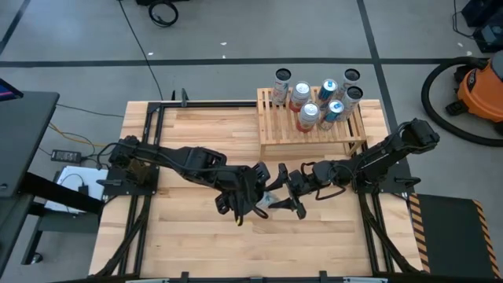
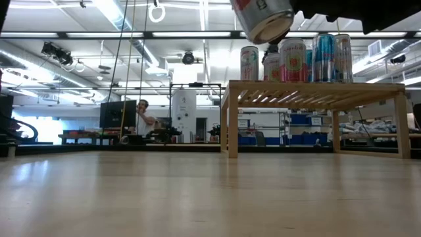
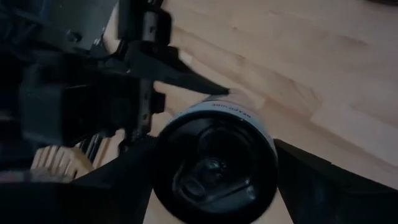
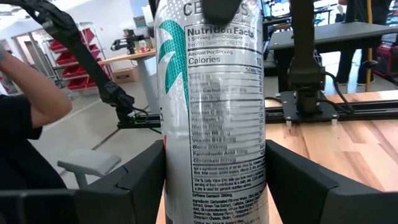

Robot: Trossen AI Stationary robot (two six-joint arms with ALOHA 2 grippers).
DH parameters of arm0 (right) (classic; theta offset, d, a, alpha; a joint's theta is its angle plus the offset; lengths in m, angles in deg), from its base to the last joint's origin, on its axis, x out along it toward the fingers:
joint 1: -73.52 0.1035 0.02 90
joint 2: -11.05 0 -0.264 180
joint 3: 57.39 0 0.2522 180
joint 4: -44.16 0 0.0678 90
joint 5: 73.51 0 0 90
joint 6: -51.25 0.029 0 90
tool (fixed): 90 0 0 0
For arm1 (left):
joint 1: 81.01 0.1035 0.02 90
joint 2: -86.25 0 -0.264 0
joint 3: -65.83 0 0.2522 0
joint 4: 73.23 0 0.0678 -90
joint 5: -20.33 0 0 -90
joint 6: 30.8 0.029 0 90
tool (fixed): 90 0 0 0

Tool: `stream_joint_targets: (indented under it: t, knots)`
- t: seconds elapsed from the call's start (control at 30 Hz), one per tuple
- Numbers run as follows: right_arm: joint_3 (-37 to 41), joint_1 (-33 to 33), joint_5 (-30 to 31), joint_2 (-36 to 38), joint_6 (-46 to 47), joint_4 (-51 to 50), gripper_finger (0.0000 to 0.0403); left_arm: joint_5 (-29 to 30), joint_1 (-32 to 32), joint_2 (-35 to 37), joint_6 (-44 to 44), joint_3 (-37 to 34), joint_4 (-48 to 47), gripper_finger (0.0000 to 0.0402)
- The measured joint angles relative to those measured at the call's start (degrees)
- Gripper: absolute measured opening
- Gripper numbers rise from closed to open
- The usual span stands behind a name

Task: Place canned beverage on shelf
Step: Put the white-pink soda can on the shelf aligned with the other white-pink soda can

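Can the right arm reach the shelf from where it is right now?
Probably yes: the shelf lies close ahead of the right gripper, nothing stands between them, and the slats' left part is bare. Its fingers hold a can.

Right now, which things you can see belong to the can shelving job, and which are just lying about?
Job: held can; left end effector and right end effector, both around it; shelf; cans on the shelf.
Lying about: orange vacuum; floor cable; person in the background.
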Motion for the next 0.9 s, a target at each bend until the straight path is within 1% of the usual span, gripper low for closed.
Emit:
stream_joint_targets:
  t: [0.13,0.37,0.47,0.6,0.9]
  knots:
    - [0.03,-0.02,0.28,-0.08,-0.19,-0.37,0.0247,2.79,-0.65,0.02,-0.97,0.0,0.87,0.0312]
    - [0.1,-0.06,1.47,-0.2,-0.3,-0.2,0.0246,7.93,-1.32,0.56,-1.95,0.2,2.47,0.0315]
    - [0.08,-0.07,4.4,-0.2,-1.97,0.28,0.0245,7.81,-0.99,0.67,-2.93,0.2,2.72,0.0315]
    - [0.08,-0.09,3.16,-0.2,-2.72,1.37,0.0244,7.21,-0.55,0.66,-4.26,0.2,2.51,0.0315]
    - [0.08,-0.35,3.24,-0.17,-2.43,2.88,0.0244,6.23,-0.57,0.66,-8.01,0.17,1.94,0.0315]
